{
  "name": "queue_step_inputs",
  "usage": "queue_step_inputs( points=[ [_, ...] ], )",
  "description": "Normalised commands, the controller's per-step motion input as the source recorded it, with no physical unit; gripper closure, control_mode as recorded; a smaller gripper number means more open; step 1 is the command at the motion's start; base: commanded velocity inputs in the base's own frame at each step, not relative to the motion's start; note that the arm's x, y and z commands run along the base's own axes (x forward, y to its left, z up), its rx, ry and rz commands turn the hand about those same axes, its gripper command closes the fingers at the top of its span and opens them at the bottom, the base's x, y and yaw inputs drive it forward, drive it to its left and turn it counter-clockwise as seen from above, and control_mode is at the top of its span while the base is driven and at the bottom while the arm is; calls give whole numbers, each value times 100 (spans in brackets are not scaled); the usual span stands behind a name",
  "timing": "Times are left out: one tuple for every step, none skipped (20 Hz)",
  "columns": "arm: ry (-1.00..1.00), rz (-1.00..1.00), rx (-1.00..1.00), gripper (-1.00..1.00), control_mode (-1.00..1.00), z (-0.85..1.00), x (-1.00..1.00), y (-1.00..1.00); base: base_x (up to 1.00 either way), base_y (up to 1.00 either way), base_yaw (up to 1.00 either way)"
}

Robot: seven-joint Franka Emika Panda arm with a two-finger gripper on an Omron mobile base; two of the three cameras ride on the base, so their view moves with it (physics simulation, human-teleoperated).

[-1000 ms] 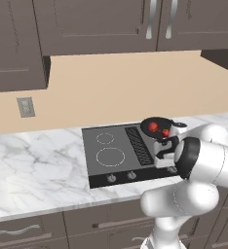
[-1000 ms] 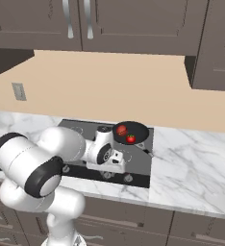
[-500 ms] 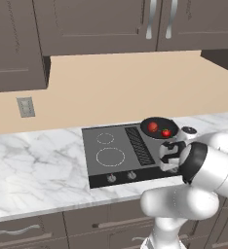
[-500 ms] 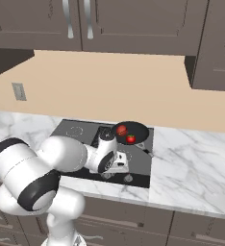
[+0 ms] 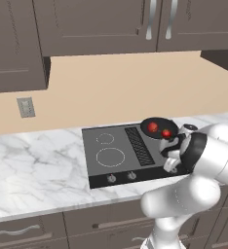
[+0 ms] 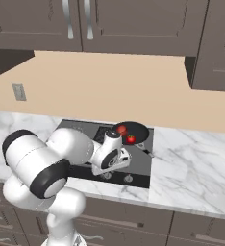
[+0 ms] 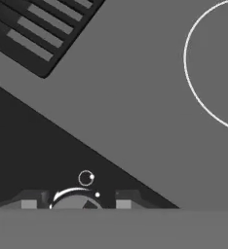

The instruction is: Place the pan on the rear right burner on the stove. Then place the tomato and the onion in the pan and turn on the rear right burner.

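Left base view first: I see the pan sitting on the rear right burner of the stove, at about 1 o'clock from the centre vent grille. Two red balls lie inside it, and I cannot tell tomato from onion here. With the food loaded, I judge the arm is low at the stove's front right edge to reach a knob; the gripper hangs there, and I cannot tell whether its fingers are parted. Against half a second ago, the hand sits lower and closer to the front edge, away from the pan.

Right base view: the tomato shows a green top at the pan's 5 o'clock, with the onion just beside it at 10 o'clock. The gripper points down over the front strip near the knobs. Compared with half a second ago, the wrist has dropped toward that strip while pan and food are unchanged.

Hand view: a small round knob lies between the finger tips, partly cut off from below, on the dark front strip. A burner ring arcs at 2 o'clock, the vent grille at 11 o'clock. I judge the hand is lined up for the knob, its grip unclear.
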Motion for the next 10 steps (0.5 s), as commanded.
queue_step_inputs(
  points=[
    [-1,50,-16,100,-100,-66,0,29,0,0,0],
    [-1,50,-15,100,-100,-66,0,29,0,0,0],
    [0,50,-15,100,-100,-68,0,31,0,0,0],
    [0,50,-17,100,-100,-66,0,34,0,0,0],
    [-1,50,-18,100,-100,-64,0,31,0,0,0],
    [-1,50,-18,100,-100,-64,0,29,0,0,0],
    [-1,50,-17,100,-100,-60,-11,26,0,0,0],
    [-2,48,-17,100,-100,-59,-19,25,0,0,0],
    [-4,47,-17,100,-100,-54,-31,24,0,0,0],
    [-5,47,-18,100,-100,-55,-34,29,0,0,0]
  ],
)
